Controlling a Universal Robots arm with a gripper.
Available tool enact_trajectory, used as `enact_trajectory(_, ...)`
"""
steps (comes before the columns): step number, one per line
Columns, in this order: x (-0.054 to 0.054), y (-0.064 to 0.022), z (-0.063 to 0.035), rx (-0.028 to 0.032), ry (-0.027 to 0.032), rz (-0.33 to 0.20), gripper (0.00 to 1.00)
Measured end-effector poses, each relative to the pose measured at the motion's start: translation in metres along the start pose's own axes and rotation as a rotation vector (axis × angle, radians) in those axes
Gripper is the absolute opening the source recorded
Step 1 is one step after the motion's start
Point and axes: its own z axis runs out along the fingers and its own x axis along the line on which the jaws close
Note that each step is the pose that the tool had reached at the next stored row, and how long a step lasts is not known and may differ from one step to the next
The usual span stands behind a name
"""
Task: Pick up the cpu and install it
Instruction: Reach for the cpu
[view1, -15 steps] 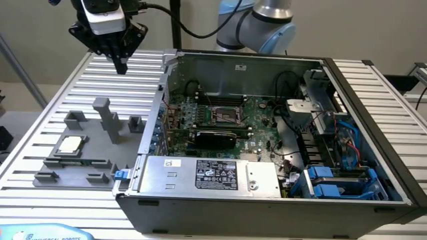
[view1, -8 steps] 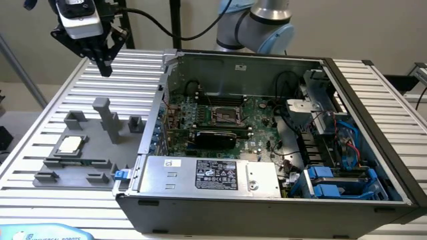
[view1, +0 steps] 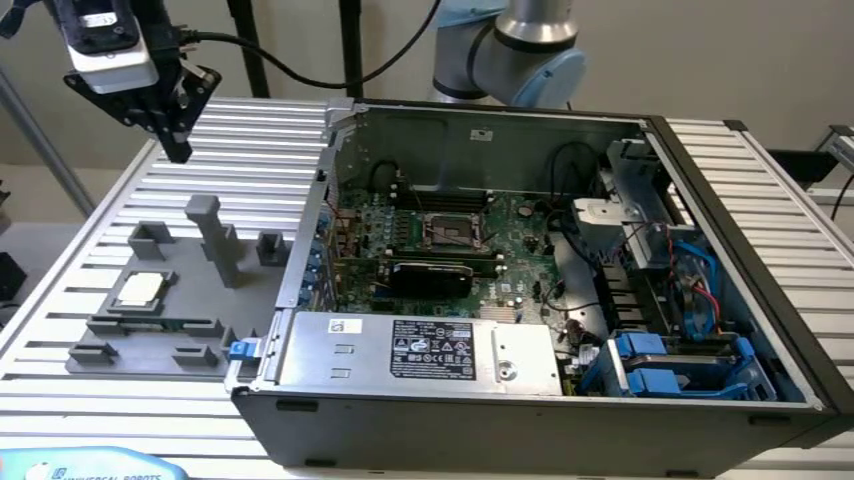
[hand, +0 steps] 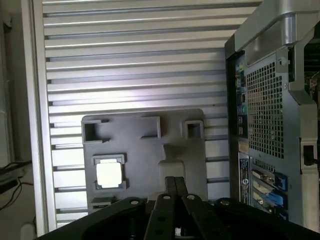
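The claw (view1: 175, 150) hangs high over the grey tray. Its fingers are narrow, pressed almost together, and they hold nothing. The cpu (view1: 140, 290) lies flat in a shallow pocket of the grey tray (view1: 160, 345), well apart from the claw and below it. The case (view1: 747, 400) stands open just beside the tray, on the exterior view's right.

I think several things can go wrong from here. If the claw comes down so narrow, the tips will press on the metal top of the cpu and not take it by the edges. The chip is thin and smooth, so a grip that is not centred can tilt it or let it slip. The tall post (view1: 207, 235) stands near the pocket, and a finger may hit it. At the socket (view1: 447, 232), a tilted or turned chip could bend the contacts.

The exterior view shows the inside of the case, with the socket, and how high the claw is. The wrist view shows the cpu (hand: 110, 174) squarely from above in the tray (hand: 145, 150), with the claw (hand: 175, 181) near it in the picture, and the case (hand: 270, 100) from its back grille.
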Motion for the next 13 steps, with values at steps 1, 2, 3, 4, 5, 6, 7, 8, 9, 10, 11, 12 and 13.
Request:
enact_trajectory(1, 0.005, -0.0004, 0.0016, 0.0004, 0.0000, 0.000, 0.11)
enact_trajectory(2, 0.009, -0.0008, 0.0032, 0.0008, 0.0000, 0.000, 0.11)
enact_trajectory(3, 0.014, -0.0012, 0.0047, 0.0012, 0.0000, 0.000, 0.11)
enact_trajectory(4, 0.018, -0.0016, 0.0063, 0.0015, -0.0001, 0.000, 0.11)
enact_trajectory(5, 0.023, -0.0020, 0.0079, 0.0019, -0.0001, 0.000, 0.11)
enact_trajectory(6, 0.028, -0.0024, 0.0095, 0.0022, -0.0002, 0.000, 0.11)
enact_trajectory(7, 0.032, -0.0028, 0.0111, 0.0026, -0.0002, 0.000, 0.11)
enact_trajectory(8, 0.037, -0.0032, 0.0128, 0.0029, -0.0002, 0.000, 0.11)
enact_trajectory(9, 0.041, -0.0036, 0.0145, 0.0032, -0.0002, 0.000, 0.11)
enact_trajectory(10, 0.046, -0.0040, 0.0162, 0.0035, -0.0003, 0.000, 0.11)
enact_trajectory(11, 0.051, -0.0044, 0.0179, 0.0037, -0.0002, 0.000, 0.11)
enact_trajectory(12, 0.055, -0.0048, 0.0196, 0.0040, -0.0002, 0.000, 0.11)
enact_trajectory(13, 0.060, -0.0052, 0.0213, 0.0042, -0.0003, 0.000, 0.11)
